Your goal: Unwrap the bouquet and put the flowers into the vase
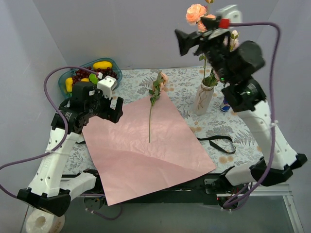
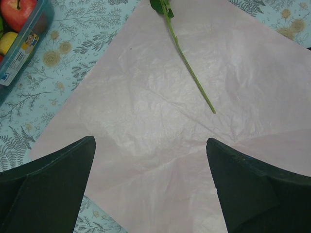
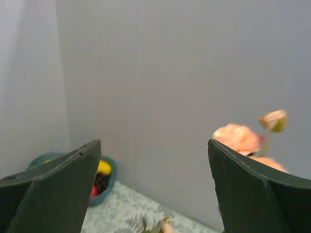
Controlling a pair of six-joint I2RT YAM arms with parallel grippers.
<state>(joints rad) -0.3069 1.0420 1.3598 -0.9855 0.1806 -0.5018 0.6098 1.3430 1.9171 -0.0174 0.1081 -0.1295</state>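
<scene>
One rose [image 1: 151,114] to go by the looks of it, lying on the flat wrapping paper [image 1: 146,155] at 9 o'clock from the vase [image 1: 204,99], left gripper [image 2: 150,143] and right gripper [image 3: 154,143] both gaping and empty, so probably time to drop down and pinch that stem.

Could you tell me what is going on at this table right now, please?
Two robot arms are partway through moving a bouquet into a vase. The wrapping paper lies unfolded flat on the table, with the black ribbon beside it. Some roses already stand in the white vase; one rose lies on the paper. The right gripper is open and empty, raised near the blooms; the left gripper is open above the paper, holding nothing.
</scene>
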